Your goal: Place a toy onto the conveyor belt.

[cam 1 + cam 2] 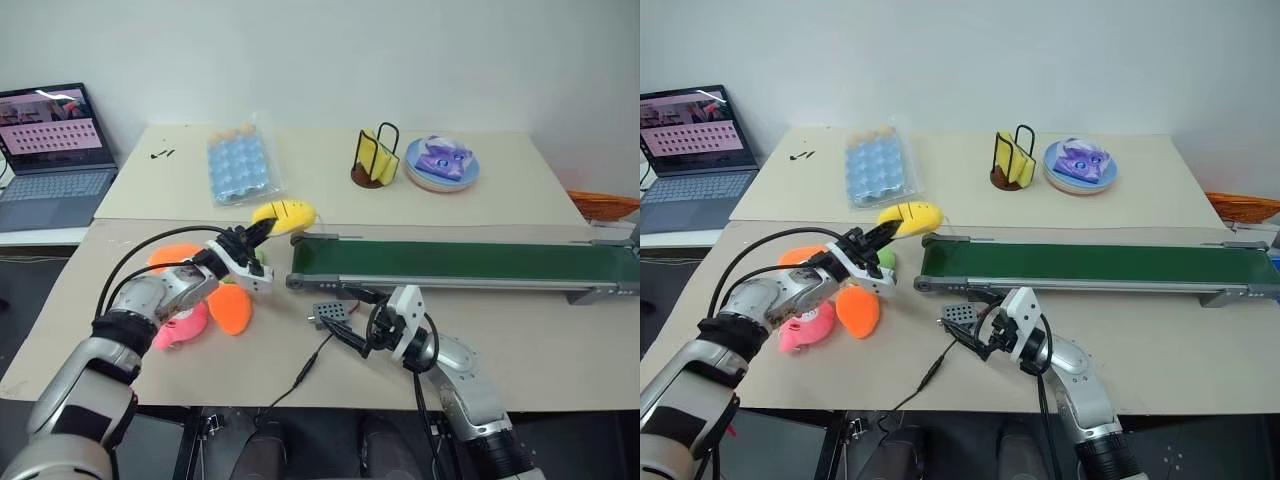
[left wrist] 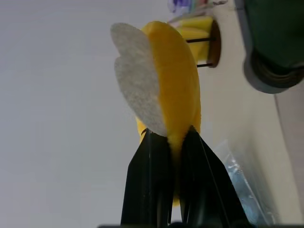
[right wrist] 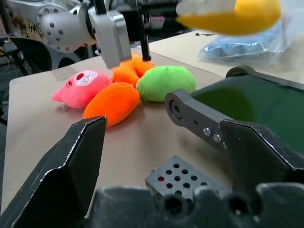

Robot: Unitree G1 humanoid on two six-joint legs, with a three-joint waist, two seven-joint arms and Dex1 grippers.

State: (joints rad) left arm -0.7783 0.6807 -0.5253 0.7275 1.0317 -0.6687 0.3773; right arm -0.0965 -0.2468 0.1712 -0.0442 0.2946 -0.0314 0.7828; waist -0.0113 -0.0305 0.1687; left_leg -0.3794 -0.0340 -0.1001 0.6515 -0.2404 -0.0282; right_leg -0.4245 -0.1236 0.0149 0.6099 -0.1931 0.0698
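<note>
Toy: yellow plush toy (image 1: 284, 213) hangs in the air, pinched at its tail end by the left gripper (image 1: 257, 233), just short of the belt's near roller end.
Left gripper: clenched on the toy; in the left wrist view its two black fingers (image 2: 147, 185) squeeze the yellow body, whitish underside turned to one side.
Pile under the left arm: pink pig-face plush (image 1: 180, 328), orange carrot plush (image 1: 231, 309), and a green plush (image 3: 167, 82) sit close together on the table, below the gripper.
Key relation: conveyor belt (image 1: 460, 263) lies at about 3 o'clock from the toy; toy's long axis runs toward 2 o'clock, out of the fingers and almost in line with the belt's length. My read: a short carry toward 3 o'clock puts it over the green surface.
Nearer arm: left, since it already has the toy.
Right gripper: right gripper (image 1: 362, 330) hovers released, jaws wide apart, at 6 o'clock from the belt's end, near a small grey perforated box (image 1: 331, 314).
</note>
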